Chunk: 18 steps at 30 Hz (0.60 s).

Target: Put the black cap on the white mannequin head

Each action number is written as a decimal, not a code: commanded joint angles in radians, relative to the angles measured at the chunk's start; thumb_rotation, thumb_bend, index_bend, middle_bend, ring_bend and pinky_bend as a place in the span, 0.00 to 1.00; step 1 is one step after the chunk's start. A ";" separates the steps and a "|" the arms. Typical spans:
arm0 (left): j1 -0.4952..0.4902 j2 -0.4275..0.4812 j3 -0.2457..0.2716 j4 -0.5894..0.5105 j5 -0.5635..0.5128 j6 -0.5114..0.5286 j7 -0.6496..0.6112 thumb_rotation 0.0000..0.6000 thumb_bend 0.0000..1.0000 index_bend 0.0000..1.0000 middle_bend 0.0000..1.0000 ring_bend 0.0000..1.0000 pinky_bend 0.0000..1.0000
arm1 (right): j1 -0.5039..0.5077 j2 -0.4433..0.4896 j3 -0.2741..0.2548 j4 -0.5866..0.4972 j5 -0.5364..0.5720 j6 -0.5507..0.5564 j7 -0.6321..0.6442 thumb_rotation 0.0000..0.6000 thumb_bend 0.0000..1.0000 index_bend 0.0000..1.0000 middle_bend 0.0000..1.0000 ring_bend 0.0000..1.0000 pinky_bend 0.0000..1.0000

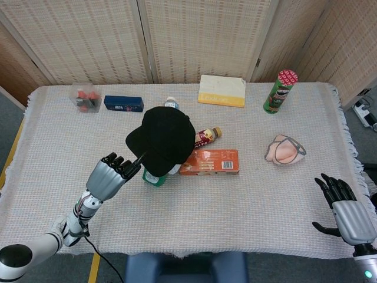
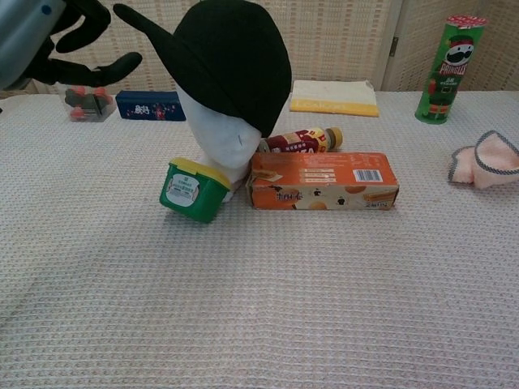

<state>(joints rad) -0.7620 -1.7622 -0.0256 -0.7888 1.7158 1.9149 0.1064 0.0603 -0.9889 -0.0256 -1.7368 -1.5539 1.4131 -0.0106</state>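
- Black cap, one only, sits on the single white mannequin head near the middle of the table, brim pointing to the left edge.
- Left hand hangs just beside the brim, fingers apart, holding nothing.
- Right hand hovers by the front right corner, spread and empty.
- One green tub and one orange box touch the head's base; two bottles are behind.
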 commanded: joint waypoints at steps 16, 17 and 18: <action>0.401 0.467 0.123 -0.699 -0.388 -0.280 0.063 1.00 0.10 0.08 0.23 0.13 0.23 | 0.003 -0.023 0.011 0.006 0.019 -0.005 -0.031 1.00 0.05 0.00 0.00 0.00 0.00; 0.417 0.493 0.128 -0.730 -0.415 -0.299 0.055 1.00 0.10 0.08 0.20 0.10 0.20 | 0.003 -0.027 0.013 0.006 0.019 -0.003 -0.034 1.00 0.05 0.00 0.00 0.00 0.00; 0.432 0.516 0.131 -0.756 -0.440 -0.315 0.050 1.00 0.10 0.08 0.17 0.08 0.17 | 0.002 -0.030 0.014 0.006 0.019 -0.001 -0.038 1.00 0.05 0.00 0.00 0.00 0.00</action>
<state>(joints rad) -0.4205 -1.3593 0.0697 -1.4243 1.3914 1.6907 0.1630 0.0630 -1.0176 -0.0130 -1.7308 -1.5350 1.4106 -0.0471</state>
